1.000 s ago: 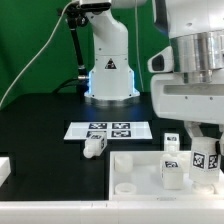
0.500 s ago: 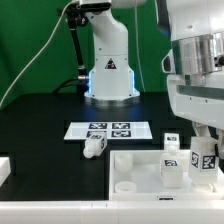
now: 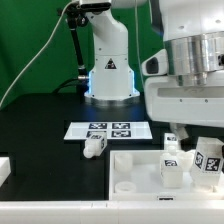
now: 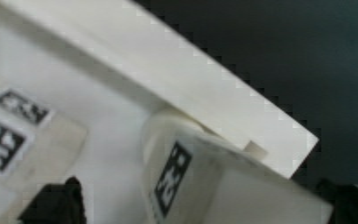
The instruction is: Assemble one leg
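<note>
My gripper (image 3: 205, 150) is at the exterior view's right, over the large white slab (image 3: 140, 172). It is open around a leg (image 3: 210, 161), a chunky white post with black-and-white tags, which stands tilted on the slab's right part. In the wrist view the leg (image 4: 202, 175) sits between the two dark fingertips (image 4: 59, 202) of the gripper (image 4: 197, 205). A second leg (image 3: 172, 166) lies on its side on the slab to the left of the tilted one, and also shows in the wrist view (image 4: 16, 125). A third leg (image 3: 93, 146) lies on the black table.
The marker board (image 3: 108, 130) lies flat behind the slab. Another leg (image 3: 172, 139) lies behind the slab near the arm's hand. A white part (image 3: 4, 168) sits at the left edge. The robot base (image 3: 108, 70) stands at the back.
The hand has moved only slightly. The tilted leg has shifted slightly right and down. The other parts have not moved.
</note>
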Controlling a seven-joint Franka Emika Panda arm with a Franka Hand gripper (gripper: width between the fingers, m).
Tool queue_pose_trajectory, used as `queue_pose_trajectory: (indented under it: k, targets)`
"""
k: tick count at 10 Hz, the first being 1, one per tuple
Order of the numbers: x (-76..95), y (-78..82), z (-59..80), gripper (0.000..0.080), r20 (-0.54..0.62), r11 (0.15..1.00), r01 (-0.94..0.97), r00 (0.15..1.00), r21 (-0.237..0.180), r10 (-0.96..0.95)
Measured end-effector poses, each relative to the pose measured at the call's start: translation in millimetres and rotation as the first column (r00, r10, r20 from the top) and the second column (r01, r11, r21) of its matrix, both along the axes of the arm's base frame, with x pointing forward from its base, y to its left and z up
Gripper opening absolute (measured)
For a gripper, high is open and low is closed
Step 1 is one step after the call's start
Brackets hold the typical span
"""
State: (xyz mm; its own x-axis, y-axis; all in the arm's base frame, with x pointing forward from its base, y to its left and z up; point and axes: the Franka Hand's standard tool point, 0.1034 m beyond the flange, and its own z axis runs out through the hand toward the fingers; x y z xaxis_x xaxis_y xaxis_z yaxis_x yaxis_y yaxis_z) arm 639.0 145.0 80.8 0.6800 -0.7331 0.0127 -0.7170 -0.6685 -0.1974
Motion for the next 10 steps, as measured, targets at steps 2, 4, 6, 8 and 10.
queue_pose_trajectory:
  k: [2,4,6,8,10]
  targets:
    - [0.8,-3.5,-0.2,0.0649,0.016,0.991,-0.131,0.991,-0.027,0.132]
    - [0.8,-4.7,-0.8,0.0649,0.027,0.959,-0.279,0.959,-0.058,0.281]
    - [-0.5,1.8,0.0,0.0649,-0.011,0.868,-0.474,0.878,-0.148,0.478]
    - [-0.5,8.1,3.0,0.0649,-0.053,0.764,-0.612,0.786,-0.204,0.616]
    - [0.0,6.1,2.8,0.0649,-0.074,0.650,-0.725,0.679,-0.228,0.731]
